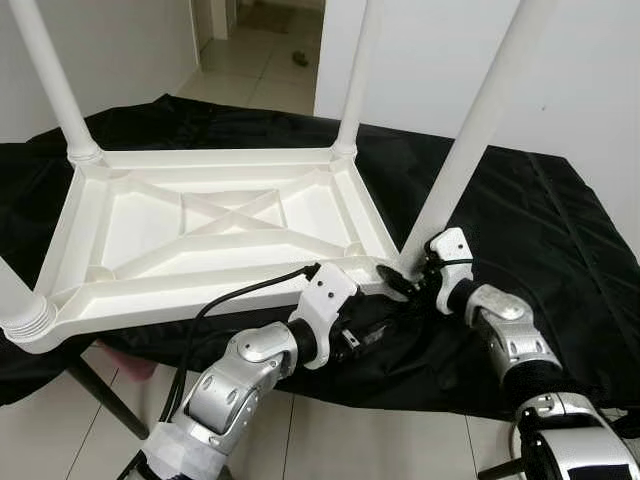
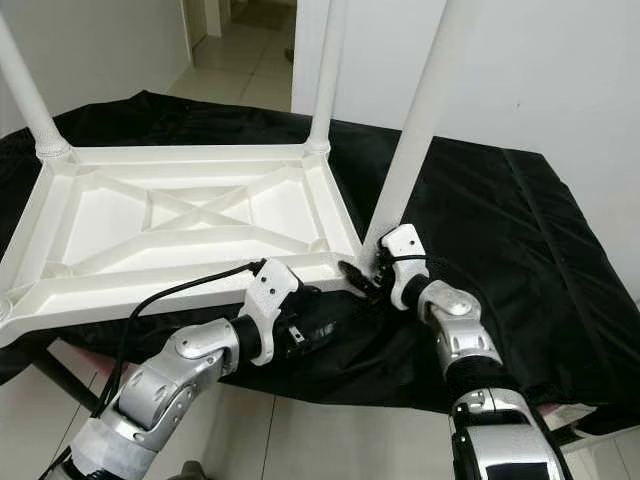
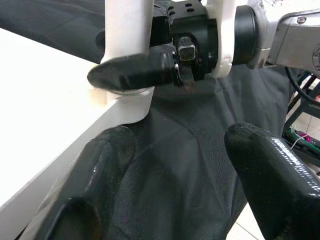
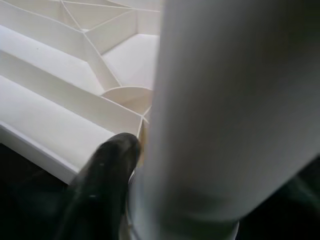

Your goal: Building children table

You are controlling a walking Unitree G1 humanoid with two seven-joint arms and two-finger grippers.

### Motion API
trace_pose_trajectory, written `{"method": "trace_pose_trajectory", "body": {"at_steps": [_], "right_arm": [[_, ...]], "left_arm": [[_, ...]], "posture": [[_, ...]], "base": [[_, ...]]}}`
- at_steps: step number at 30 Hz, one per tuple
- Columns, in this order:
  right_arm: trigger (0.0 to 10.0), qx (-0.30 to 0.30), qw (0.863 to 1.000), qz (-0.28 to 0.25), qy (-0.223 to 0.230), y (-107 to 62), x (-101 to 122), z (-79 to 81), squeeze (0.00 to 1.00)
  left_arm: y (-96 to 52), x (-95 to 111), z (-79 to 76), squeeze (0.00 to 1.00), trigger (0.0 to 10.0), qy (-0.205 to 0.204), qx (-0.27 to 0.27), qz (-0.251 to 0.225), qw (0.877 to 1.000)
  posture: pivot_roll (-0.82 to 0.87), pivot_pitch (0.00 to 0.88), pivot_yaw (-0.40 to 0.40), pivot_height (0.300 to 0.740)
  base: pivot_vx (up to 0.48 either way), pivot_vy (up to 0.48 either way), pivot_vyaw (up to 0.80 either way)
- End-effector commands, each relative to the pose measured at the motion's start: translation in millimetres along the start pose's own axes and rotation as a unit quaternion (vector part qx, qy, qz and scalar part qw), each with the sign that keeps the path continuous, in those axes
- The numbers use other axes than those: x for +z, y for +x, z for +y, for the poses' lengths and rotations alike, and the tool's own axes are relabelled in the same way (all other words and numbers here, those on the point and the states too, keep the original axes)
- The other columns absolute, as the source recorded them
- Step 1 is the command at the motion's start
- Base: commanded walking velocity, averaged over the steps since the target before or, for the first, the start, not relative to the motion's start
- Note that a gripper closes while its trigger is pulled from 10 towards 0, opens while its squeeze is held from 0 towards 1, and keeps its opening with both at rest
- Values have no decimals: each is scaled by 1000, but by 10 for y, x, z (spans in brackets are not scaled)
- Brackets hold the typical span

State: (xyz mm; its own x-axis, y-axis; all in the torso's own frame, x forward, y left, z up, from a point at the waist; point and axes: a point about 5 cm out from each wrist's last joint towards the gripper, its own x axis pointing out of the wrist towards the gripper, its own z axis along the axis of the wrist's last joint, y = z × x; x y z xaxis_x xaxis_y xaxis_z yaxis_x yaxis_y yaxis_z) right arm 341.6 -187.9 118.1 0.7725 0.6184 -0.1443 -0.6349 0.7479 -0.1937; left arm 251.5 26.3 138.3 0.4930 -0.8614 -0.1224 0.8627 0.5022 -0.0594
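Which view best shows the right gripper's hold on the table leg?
Left wrist view: the right gripper closes around the white leg at its base. Head views show it smaller; the right wrist view shows one finger beside the leg.

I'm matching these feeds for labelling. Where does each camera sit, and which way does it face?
Left, right eye: on the head, looking down at the upturned white plastic table on black cloth; both arms visible.
Left wrist: along the open left gripper toward the right gripper.
Right wrist: against the white tubular leg.
All share that leg's corner.

Home interior — pale tiled floor (image 1: pixel 262 62), plain white walls (image 1: pixel 590 80), doorway to hallway (image 1: pixel 262 40) w/ more tile.
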Motion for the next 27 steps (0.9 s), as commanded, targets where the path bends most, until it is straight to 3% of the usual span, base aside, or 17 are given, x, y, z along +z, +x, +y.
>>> {"method": "trace_pose_trajectory", "body": {"at_steps": [1, 7, 10, 13, 16, 18, 19, 21, 23, 24, 25, 26, 27], "right_arm": [[0, 17, 1000, 4, -6, 21, -23, 33, 0], [0, 14, 1000, 2, -6, 9, -85, 74, 0], [0, -26, 1000, -4, 4, -17, -107, 86, 0], [0, -119, 993, -18, 18, -27, -98, 96, 0], [0, -150, 988, -24, 30, -19, -92, 151, 0], [0, -234, 970, -20, 58, -30, -103, 266, 0], [0, -234, 970, -20, 58, -30, -103, 266, 0], [0, -310, 948, -7, 69, -84, -107, 350, 0], [0, -310, 948, -7, 69, -84, -107, 350, 0], [0, -335, 939, 1, 82, -103, -115, 408, 0], [0, -335, 939, 1, 82, -103, -115, 408, 0], [0, -360, 929, 1, 90, -110, -75, 515, 0], [0, -360, 929, 1, 90, -110, -75, 515, 0]], "left_arm": [[10, 38, -31, 0, 10000, 3, -12, -2, 1000], [7, 35, -35, 0, 10000, 2, -12, 0, 1000], [2, 34, -33, 0, 10000, 2, -11, 1, 1000], [-1, 23, -42, 0, 10000, -1, -11, 3, 1000], [-1, 20, -51, 0, 10000, -2, -11, 3, 1000], [-1, 17, -64, 0, 10000, -4, -12, 4, 1000], [-1, 17, -64, 0, 10000, -4, -12, 4, 1000], [-6, 15, -60, 0, 10000, -5, -11, 5, 1000], [-6, 15, -60, 0, 10000, -5, -11, 5, 1000], [-8, 13, -59, 0, 10000, -5, -11, 5, 1000], [-8, 13, -59, 0, 10000, -5, -11, 5, 1000], [-8, 13, -62, 0, 10000, -5, -11, 6, 1000], [-8, 13, -62, 0, 10000, -5, -11, 6, 1000]], "posture": [[71, 0, -57, 740], [72, 0, -59, 740], [70, 0, -62, 740], [65, 0, -64, 740], [63, 0, -65, 740], [64, 0, -68, 740], [64, 0, -68, 740], [61, 0, -66, 740], [61, 0, -66, 740], [57, 1, -64, 740], [57, 1, -64, 740], [54, 8, -62, 740], [54, 8, -62, 740]], "base": [[0, 0, 0], [0, 0, 0], [0, 0, 0], [0, 0, 0], [0, 0, 0], [0, 0, 0], [0, 0, 0], [0, 0, 0], [0, 0, 0], [0, 0, 0], [0, 0, 0], [0, 0, 0], [0, 0, 0]]}}
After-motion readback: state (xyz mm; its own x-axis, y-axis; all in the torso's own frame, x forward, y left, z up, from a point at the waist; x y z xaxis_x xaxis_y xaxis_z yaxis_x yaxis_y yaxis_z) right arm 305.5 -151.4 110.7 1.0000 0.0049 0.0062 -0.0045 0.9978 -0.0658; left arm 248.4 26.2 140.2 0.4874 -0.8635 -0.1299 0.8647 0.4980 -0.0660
